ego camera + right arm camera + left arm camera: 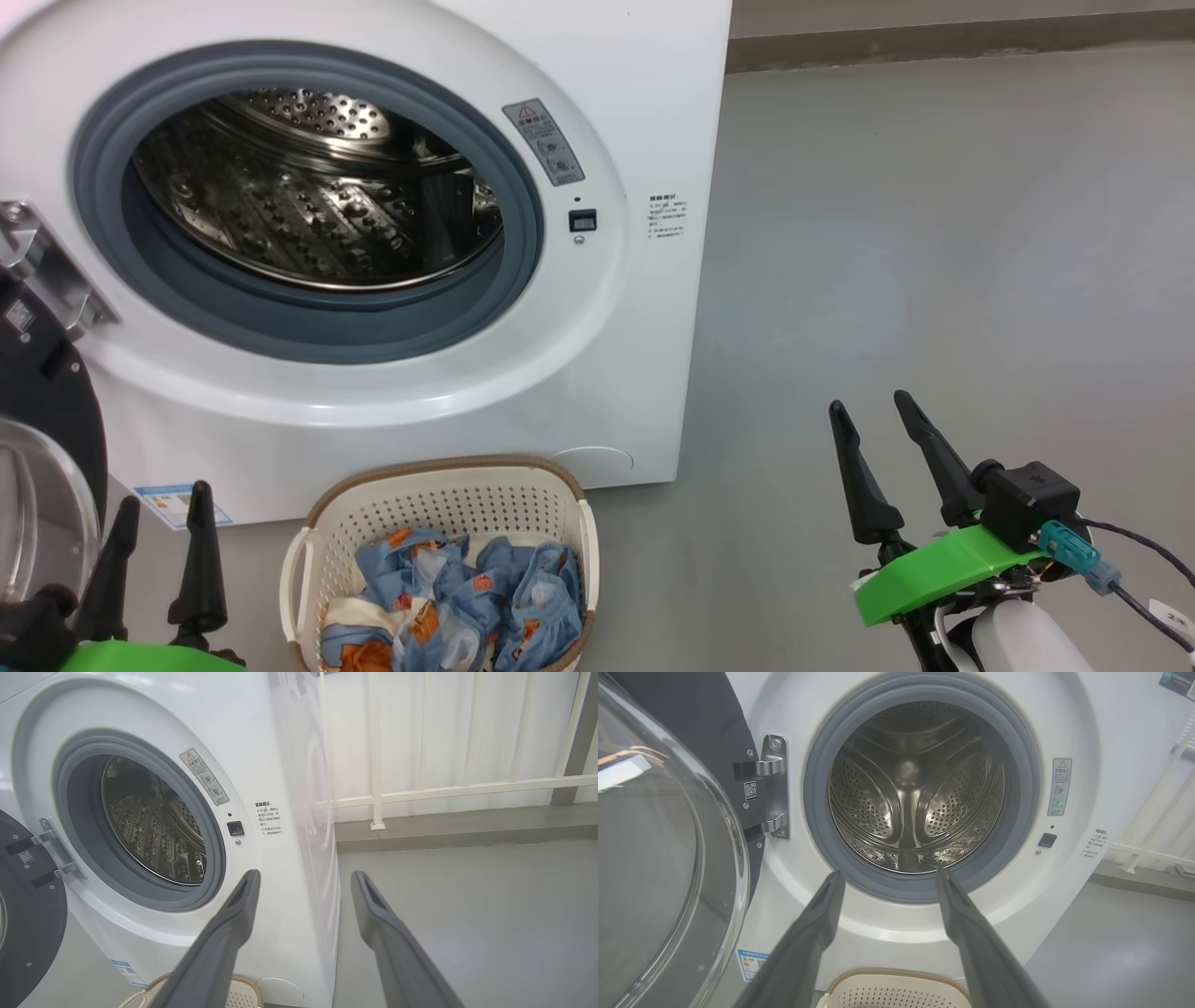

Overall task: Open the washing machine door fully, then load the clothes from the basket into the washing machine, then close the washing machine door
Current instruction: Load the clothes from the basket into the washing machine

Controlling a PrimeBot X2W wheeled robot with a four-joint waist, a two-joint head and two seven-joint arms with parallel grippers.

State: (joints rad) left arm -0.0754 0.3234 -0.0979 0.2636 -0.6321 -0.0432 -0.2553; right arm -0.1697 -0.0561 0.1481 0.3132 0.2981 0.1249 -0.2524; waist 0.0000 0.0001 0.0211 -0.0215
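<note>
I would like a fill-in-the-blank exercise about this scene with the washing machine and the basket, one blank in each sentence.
1. The washing machine door stands ____, beside the round opening.
2. The steel drum of the washing machine is ____.
3. The clothes in the basket are mostly light ____.
4. The left gripper and the right gripper hold ____.

Missing words: open; empty; blue; nothing.

We find the drum open to a straight reach, with the washing machine door swung aside on our left. The basket stands close beneath, its top unblocked. Bare floor spreads right of the washing machine.
</note>
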